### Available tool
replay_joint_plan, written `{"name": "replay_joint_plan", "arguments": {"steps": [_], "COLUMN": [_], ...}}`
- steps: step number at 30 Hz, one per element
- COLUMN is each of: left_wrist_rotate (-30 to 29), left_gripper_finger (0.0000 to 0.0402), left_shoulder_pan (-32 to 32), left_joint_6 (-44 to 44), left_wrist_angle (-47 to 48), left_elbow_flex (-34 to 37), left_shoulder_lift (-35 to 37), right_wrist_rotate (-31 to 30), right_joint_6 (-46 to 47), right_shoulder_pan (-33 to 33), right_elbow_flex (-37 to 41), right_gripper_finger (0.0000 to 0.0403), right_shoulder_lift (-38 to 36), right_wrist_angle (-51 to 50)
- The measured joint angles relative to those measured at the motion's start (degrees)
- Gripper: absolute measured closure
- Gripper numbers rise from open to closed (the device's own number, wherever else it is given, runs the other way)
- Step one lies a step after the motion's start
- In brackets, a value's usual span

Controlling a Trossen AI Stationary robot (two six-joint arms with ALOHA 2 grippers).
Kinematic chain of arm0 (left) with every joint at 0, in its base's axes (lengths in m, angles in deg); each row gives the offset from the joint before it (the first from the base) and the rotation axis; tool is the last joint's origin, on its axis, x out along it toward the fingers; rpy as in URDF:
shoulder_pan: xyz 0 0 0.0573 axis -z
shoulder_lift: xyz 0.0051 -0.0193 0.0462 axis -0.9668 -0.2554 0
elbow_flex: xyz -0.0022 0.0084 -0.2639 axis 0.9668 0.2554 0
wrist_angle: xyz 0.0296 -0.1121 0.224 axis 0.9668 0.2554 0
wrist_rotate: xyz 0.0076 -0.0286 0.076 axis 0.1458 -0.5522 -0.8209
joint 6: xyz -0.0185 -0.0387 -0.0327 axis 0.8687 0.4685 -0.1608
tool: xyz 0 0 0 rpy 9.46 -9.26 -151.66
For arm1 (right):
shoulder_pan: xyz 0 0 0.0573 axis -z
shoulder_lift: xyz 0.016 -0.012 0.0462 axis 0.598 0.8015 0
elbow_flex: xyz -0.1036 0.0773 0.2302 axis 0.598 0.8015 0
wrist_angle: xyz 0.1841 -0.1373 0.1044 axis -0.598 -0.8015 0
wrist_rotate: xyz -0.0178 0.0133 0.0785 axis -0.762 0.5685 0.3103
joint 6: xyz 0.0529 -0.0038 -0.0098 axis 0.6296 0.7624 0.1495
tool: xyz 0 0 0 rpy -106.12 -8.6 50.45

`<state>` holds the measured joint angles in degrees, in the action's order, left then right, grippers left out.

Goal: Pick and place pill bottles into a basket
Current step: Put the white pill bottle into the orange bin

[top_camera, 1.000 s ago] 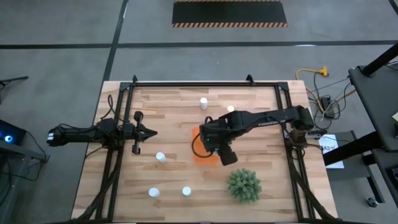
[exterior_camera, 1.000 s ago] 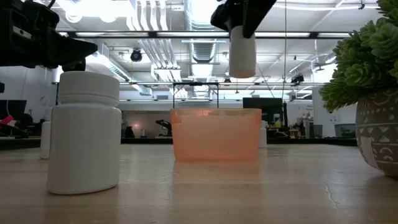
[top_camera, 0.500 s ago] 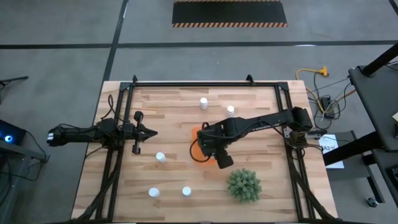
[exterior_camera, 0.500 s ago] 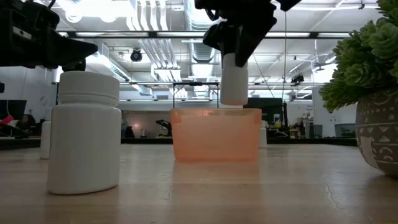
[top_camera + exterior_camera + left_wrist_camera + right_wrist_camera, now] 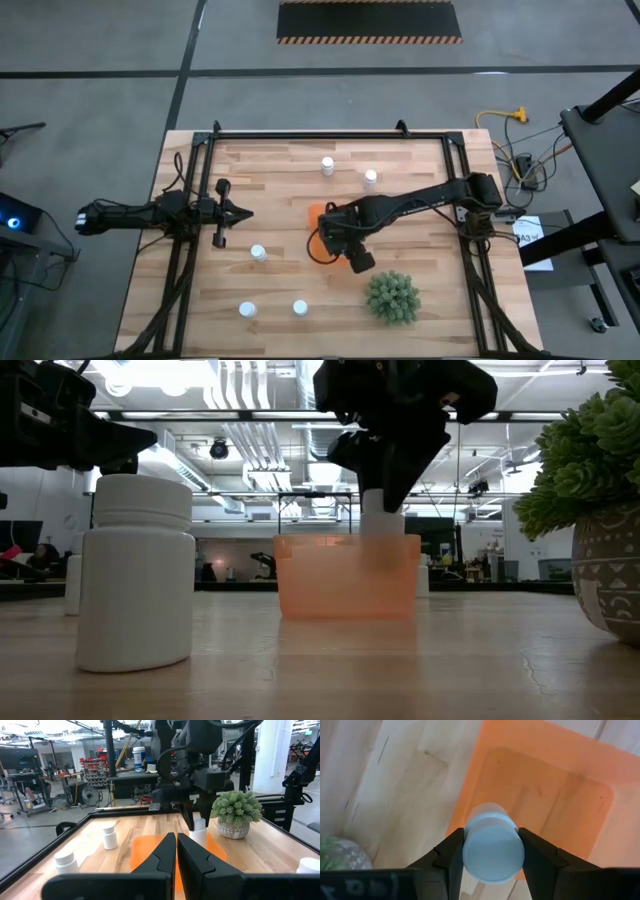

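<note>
White pill bottles [image 5: 258, 253], white caps. Bright orange basket [image 5: 347, 576]. Green plant [image 5: 392, 297] in grey patterned pot [image 5: 608, 578]. Light wood table [image 5: 280, 180], black frame.

One white pill bottle [image 5: 493, 845] hangs upright, pinched at its sides, its lower part already inside the orange basket [image 5: 318, 229] near the middle of the high view; five other bottles stand upright on the counter [image 5: 280, 170]: two above the basket [image 5: 327, 166] [image 5: 371, 178], one to its left [image 5: 258, 253], two at lower left [image 5: 247, 310] [image 5: 299, 308].
</note>
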<state>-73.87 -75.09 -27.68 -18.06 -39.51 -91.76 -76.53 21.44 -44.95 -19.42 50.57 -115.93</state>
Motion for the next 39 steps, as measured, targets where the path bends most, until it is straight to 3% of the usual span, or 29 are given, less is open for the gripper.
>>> {"name": "replay_joint_plan", "arguments": {"steps": [39], "left_wrist_rotate": [0.0], "left_gripper_finger": [0.0401], "left_shoulder_pan": [0.0], "left_joint_6": [0.0], "left_wrist_angle": [0.0], "left_elbow_flex": [0.0], "left_shoulder_lift": [-0.1], "right_wrist_rotate": [0.0], "right_joint_6": [-3.4], "right_shoulder_pan": [0.8], "right_elbow_flex": [6.1], "right_gripper_finger": [0.0255], "right_shoulder_lift": [0.0], "right_wrist_angle": [6.6]}}
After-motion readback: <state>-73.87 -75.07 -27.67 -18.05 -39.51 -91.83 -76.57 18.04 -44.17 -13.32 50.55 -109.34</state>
